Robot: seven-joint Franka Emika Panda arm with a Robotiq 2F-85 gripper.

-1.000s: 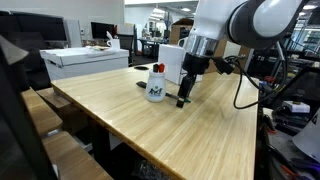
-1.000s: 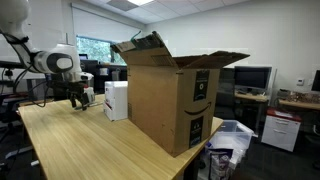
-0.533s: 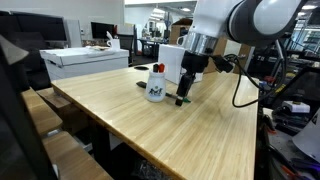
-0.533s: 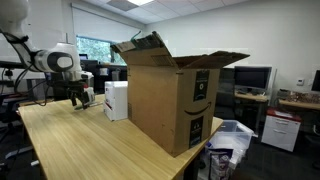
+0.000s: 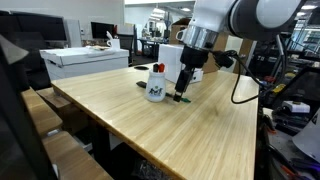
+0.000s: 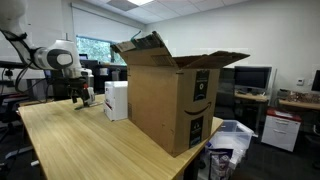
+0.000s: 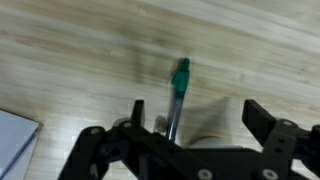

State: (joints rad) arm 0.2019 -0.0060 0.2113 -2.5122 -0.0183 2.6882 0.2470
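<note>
While the tool [image 7: 196, 110] hangs released with jaws spread wide, a green-tipped pen [image 7: 177, 95] lies on the counter [image 7: 70, 50] beneath, between them, a white bottle [image 5: 155, 86] just beside.

This is an open-plan office that doubles as a robotics lab: a white robot arm [image 5: 235, 18] stands over a long light-wood table [image 5: 150, 135], with black cables [image 5: 240, 85] trailing off to its right. Far behind it run rows of desks with dark monitors [image 5: 100, 32], and an exterior view shows more screens [image 6: 250, 77] at the far right above a white drawer cabinet [image 6: 281, 130]. That view also has a panelled ceiling with flat lights [image 6: 140, 3], a window [image 6: 98, 48] and a big open cardboard box [image 6: 165, 100] on the table.
</note>
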